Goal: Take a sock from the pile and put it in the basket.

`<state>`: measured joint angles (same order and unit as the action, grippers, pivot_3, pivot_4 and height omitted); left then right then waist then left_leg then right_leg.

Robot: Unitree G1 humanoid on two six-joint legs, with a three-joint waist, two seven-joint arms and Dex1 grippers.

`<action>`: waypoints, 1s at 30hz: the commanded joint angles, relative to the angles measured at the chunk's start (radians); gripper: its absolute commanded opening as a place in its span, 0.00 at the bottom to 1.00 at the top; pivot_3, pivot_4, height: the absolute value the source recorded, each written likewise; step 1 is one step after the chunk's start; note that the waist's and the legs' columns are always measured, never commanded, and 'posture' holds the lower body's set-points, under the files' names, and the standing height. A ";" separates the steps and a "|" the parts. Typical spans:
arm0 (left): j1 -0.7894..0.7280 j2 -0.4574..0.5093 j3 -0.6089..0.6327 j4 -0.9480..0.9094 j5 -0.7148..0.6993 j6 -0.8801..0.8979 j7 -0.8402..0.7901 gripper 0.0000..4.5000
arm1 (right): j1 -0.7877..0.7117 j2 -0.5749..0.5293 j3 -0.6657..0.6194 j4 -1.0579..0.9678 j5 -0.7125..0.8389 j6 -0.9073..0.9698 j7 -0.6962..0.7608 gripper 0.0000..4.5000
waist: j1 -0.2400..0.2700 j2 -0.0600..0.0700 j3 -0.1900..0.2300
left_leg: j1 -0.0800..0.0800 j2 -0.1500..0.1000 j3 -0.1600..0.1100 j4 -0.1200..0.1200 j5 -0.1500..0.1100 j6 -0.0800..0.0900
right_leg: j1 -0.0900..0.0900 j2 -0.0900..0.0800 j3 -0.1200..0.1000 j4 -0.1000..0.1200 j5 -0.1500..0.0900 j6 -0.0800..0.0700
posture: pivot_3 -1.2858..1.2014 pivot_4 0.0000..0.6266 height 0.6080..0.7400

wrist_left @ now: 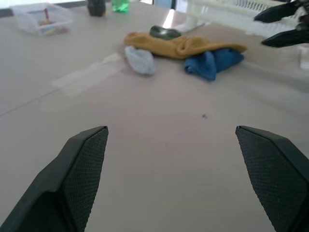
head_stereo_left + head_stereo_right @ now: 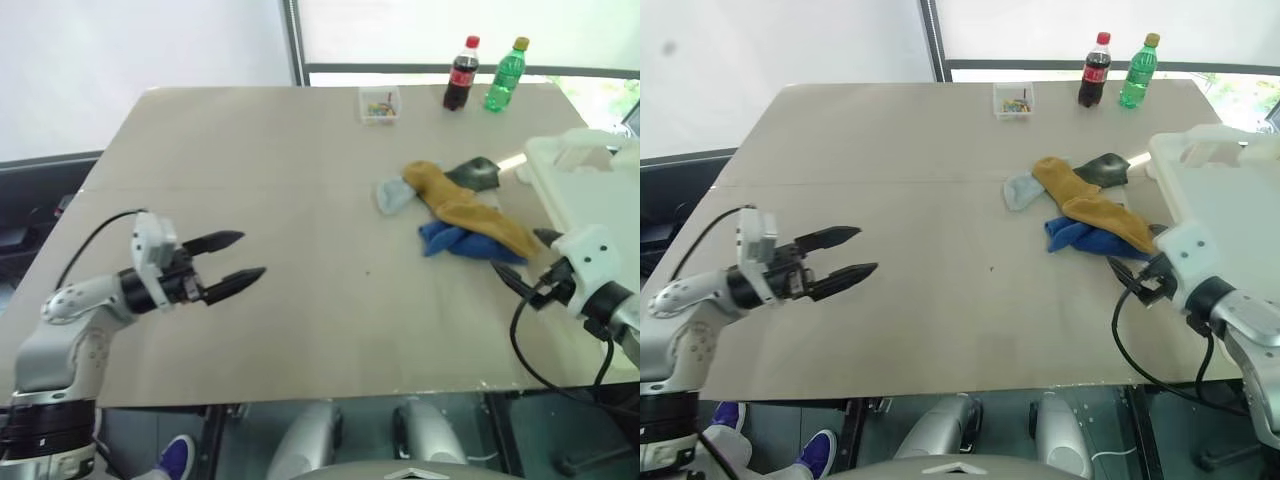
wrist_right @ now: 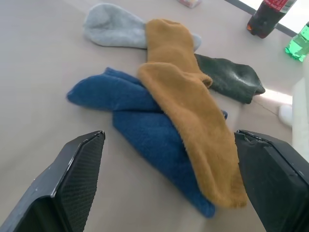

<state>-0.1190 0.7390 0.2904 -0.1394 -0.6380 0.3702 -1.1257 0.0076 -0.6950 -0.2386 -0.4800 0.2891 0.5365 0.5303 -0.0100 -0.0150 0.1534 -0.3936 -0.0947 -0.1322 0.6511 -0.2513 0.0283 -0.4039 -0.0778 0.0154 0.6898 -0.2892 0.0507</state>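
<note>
Nearest the front edge of the pale beige worktop (image 2: 300, 300), the left tool (image 2: 232, 262) is held level over bare surface towards the left side, its two black fingers spread wide with nothing between them; it is well apart from the socks, and it is on the move, still empty. Towards the right edge, the right tool (image 2: 528, 268) is seen with its black fingers likewise set wide apart and empty, aimed at the near end of the pile (image 2: 455, 208). That spread suits a soft, bulky target, judged as a set-up for a grasp not yet made. The pile lies right of centre: a mustard-yellow fabric sock (image 3: 190, 101) is draped over a royal blue one (image 3: 140, 130), with a pale blue-grey sock (image 3: 113, 31) and a dark grey-green sock (image 3: 227, 77) beyond. The large off-white plastic laundry basket (image 2: 570, 165) is set at the right edge, just beside the pile, so the carry should be short. No sock is seen in it.
</note>
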 commanded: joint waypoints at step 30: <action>-0.004 -0.047 -0.079 -0.174 -0.139 0.045 -0.058 1.00 | -0.101 0.077 0.019 0.198 -0.063 -0.031 -0.047 0.52 | 0.002 0.000 0.000 | -0.001 0.000 0.001 0.000 0.001 -0.002 | -0.001 0.000 0.001 0.001 0.000 0.000 | 0.52 0.24 1.00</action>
<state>-0.1168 0.6829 0.1938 -0.2996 -0.7663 0.4303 -1.1747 -0.1043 -0.6167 -0.1842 -0.2689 0.2142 0.5125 0.4810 -0.0084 -0.0150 0.1533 -0.3942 -0.0952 -0.1315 0.6514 -0.2499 0.0260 -0.4046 -0.0776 0.0163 0.6902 -0.2891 0.0506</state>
